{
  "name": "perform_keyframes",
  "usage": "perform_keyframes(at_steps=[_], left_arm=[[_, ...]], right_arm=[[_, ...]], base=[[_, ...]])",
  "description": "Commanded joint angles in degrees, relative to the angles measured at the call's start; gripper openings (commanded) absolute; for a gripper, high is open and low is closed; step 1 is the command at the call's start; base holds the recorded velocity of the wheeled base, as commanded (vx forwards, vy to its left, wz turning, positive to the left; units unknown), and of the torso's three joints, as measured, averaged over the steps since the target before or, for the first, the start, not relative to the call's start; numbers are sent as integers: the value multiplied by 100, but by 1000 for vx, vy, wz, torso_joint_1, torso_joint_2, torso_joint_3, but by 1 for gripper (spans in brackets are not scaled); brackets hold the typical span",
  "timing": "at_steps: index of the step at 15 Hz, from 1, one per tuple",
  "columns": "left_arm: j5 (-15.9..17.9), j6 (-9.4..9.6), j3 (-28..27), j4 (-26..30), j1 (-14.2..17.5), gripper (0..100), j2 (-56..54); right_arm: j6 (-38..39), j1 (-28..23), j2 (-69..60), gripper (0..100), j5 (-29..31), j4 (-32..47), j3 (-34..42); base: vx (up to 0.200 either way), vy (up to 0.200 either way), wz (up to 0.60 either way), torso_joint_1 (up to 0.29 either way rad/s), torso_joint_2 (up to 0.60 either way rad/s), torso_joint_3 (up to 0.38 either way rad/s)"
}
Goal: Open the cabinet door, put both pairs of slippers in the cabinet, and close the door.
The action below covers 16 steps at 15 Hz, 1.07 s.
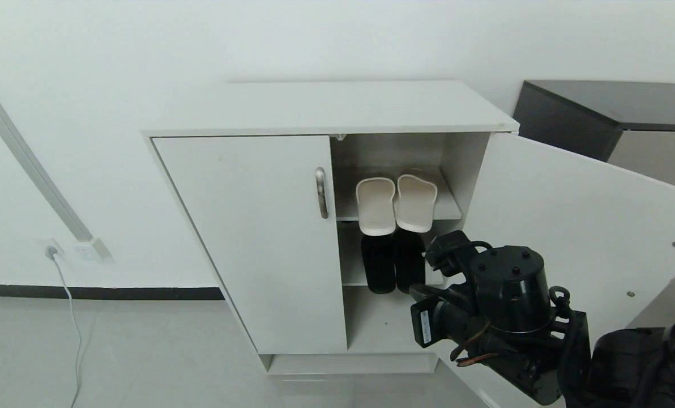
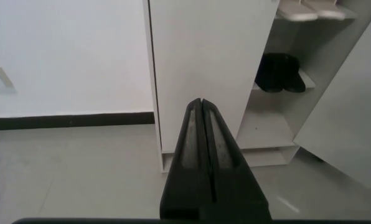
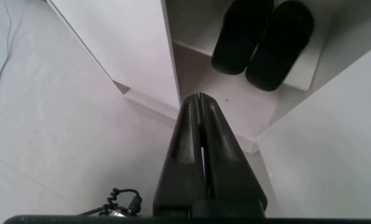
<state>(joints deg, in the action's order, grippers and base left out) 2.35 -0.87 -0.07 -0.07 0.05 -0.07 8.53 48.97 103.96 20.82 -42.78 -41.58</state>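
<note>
The white cabinet (image 1: pixel 326 107) stands against the wall with its right door (image 1: pixel 575 226) swung wide open and its left door (image 1: pixel 258 238) closed. A pair of white slippers (image 1: pixel 396 204) lies on the upper shelf, heels outward. Below it, a pair of black slippers (image 1: pixel 393 262) rests on the middle shelf. My right arm (image 1: pixel 502 306) hangs just in front of the open compartment. The right gripper (image 3: pixel 200 99) is shut with nothing in it, below the black slippers (image 3: pixel 263 37). The left gripper (image 2: pixel 201 102) is shut and empty, farther back, facing the closed door.
The left door carries a metal handle (image 1: pixel 321 192). A dark cabinet (image 1: pixel 598 113) stands behind the open door at the right. A wall socket with a grey cable (image 1: pixel 51 252) sits low on the left wall. Bare grey floor (image 1: pixel 145 351) lies in front.
</note>
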Motion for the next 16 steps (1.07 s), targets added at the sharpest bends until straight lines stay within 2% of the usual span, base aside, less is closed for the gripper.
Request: perform_keyframes(at_steps=[1,16], left_arm=[[2,-1,-1,-1,4,0,7],[11,-1,-1,-1,4,0,7]], right_arm=[[-1,-10,10,0,1,-3,1],[-1,-10,10,0,1,6,10]], base=[[0,0,0,129,-466,-334],[0,0,0,189,-504,-319]])
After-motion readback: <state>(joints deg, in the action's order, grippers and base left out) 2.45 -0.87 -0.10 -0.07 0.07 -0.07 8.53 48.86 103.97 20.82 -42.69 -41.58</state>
